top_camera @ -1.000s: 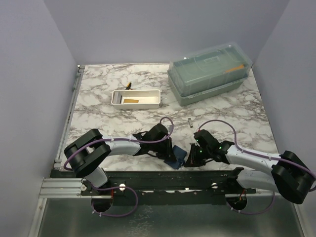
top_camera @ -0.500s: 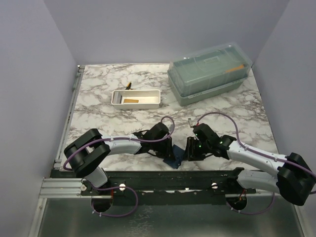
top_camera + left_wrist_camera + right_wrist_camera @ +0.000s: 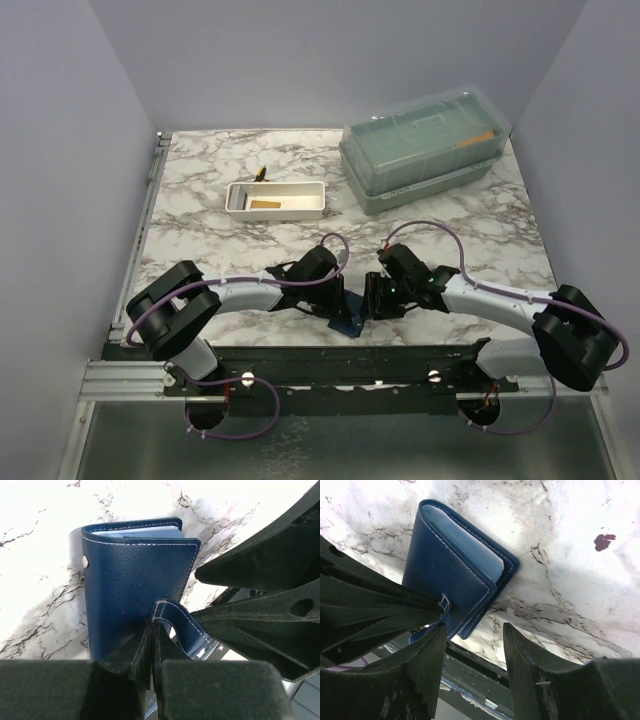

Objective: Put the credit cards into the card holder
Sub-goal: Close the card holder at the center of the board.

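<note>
Now: one card holder (image 3: 350,322), one credit card (image 3: 265,204) in tray (image 3: 290,212).
Left gripper (image 3: 152,645) clamped on it at near table (image 3: 200,240) edge; right gripper (image 3: 474,635) spread.

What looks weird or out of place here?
The navy-blue leather card holder lies closed near the white marble table's front edge, its strap curled up and pinched in the left gripper. A small dark-red spot also marks the marble.

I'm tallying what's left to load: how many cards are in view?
1 for sure: a tan card in the white tray. An orange strip inside the green box may be another; the holder could hide more.
</note>
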Available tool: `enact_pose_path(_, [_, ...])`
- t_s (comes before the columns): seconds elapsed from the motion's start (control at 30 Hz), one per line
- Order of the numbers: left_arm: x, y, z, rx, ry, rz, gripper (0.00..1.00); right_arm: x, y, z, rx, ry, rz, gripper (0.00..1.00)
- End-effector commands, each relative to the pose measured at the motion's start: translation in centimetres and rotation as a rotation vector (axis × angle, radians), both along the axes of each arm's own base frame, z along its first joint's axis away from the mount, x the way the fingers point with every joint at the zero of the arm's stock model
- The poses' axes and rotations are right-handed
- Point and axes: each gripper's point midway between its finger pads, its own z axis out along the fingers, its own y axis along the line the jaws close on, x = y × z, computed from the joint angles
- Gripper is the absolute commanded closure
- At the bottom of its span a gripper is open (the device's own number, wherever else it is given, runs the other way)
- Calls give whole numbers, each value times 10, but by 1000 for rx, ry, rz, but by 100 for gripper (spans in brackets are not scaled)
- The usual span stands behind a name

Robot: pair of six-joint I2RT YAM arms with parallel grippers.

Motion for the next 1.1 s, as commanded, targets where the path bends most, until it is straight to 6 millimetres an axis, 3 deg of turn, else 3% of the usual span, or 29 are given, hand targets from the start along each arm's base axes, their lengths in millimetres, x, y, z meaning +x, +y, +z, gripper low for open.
enact_pose_path(0.0, [-3,44,-38,197,4,35,91,8,-9,10,-47,-40,-57,47])
enact_pose_path(0.1, [-2,47,-37,200,-3,40,91,9,-32,12,-144,-64,-104,46])
enact_pose_path(0.2, [-1,49,-37,203,-3,41,91,11,-35,23,-160,-80,-104,47])
enact_pose_path(0.3, [-1,48,-36,198,1,43,91,17,-8,40,-27,-104,-60,46])
enact_pose_path(0.4, [-1,47,-35,196,1,46,91,20,20,44,93,-93,-11,45])
enact_pose_path(0.57, [-2,47,-34,189,4,49,92,22,26,16,54,-35,1,47])
enact_pose_path(0.83, [2,49,-33,191,-9,49,92,-18,9,-18,11,72,76,56])
enact_pose_path(1.07, [2,46,-28,175,3,36,90,-15,-9,-47,-103,85,27,80])
